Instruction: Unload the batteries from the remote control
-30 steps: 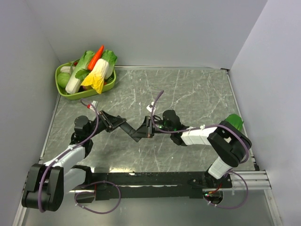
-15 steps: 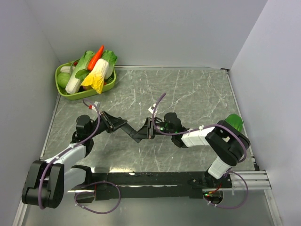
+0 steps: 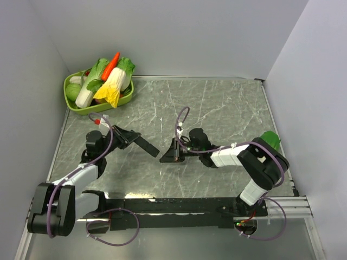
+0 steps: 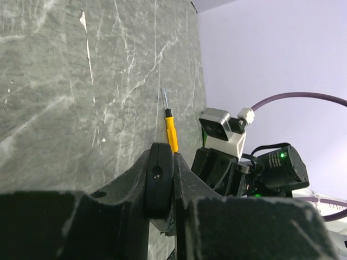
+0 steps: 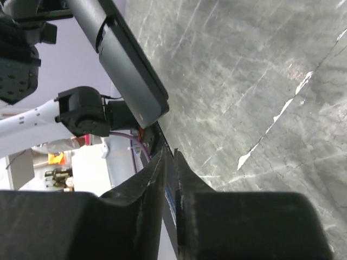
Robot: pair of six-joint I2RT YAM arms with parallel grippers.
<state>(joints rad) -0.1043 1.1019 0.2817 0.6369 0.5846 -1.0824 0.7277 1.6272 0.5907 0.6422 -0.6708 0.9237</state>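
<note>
- Top external view: The left gripper is clamped tight on one end of the remote control, a slim flat black plastic bar. The bar juts out from the gripper toward the middle of the grey veined marble table.
- The right gripper is closed and empty. Its fingertips are near the remote's free end, with a small gap between them.
- A green plastic basket of toy vegetables sits in the far left corner, well apart from both arms.
- Left wrist view: The left gripper has its two fingers pressed against the remote control, which shows edge-on as a narrow black strip.
- Beyond it, a small yellow stick with a metal tip lies on the marble. The right arm's grey wrist camera is just beside it.
- Right wrist view: The right gripper has its jaws drawn together with nothing between them.
- The remote control slants across the upper left, raised off the table, its near end close to the fingertips.
</note>
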